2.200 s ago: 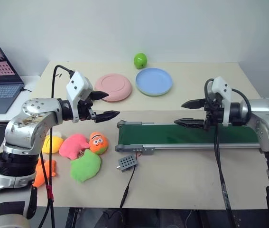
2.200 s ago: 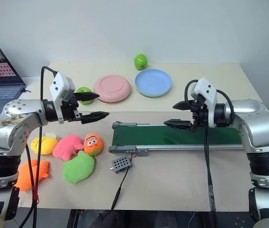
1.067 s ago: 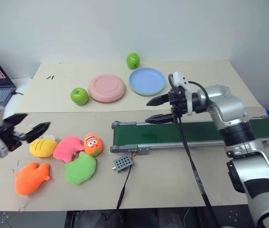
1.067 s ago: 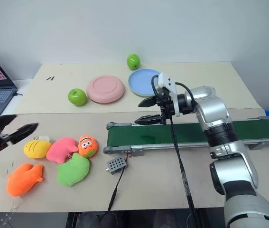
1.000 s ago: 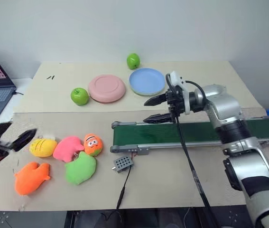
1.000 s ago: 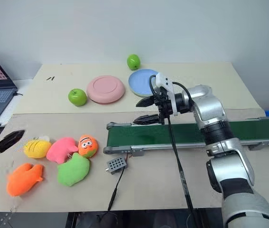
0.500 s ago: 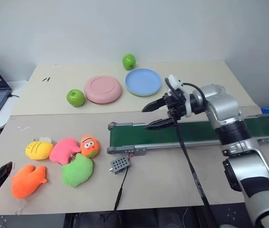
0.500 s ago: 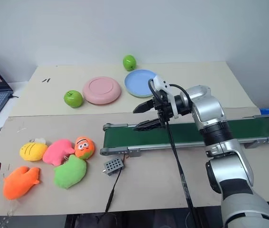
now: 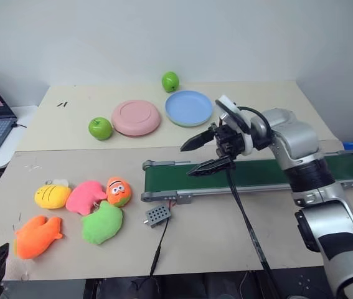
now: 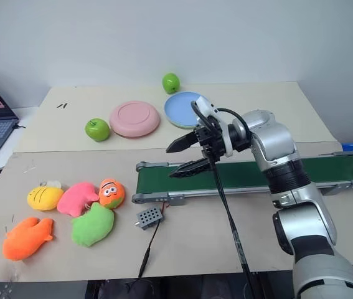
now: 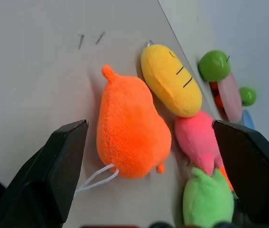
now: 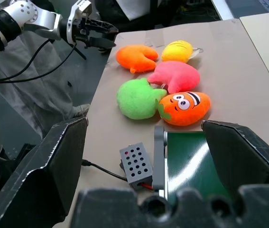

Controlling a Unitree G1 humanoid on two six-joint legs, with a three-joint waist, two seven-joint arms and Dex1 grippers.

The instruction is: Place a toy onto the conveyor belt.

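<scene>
Left hand [image 11: 143, 190] open beside toy [image 11: 130, 128]

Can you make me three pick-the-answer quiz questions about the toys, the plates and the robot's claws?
1. Where is the orange fish toy?
A. on the green belt
B. on the table, near the yellow toy
C. on the pink plate

2. How many green apples are on the table?
A. two
B. four
C. none

3. What is the right claw doing?
A. squeezing the fish
B. holding an apple
C. open, holding nothing

Answers:
1 B: the fish lies flat on the table beside the yellow toy, away from the conveyor belt.
2 A: one apple is by the pink plate, another apple behind the blue plate.
3 C: its fingers are spread apart over the belt's end with nothing between them.
</scene>
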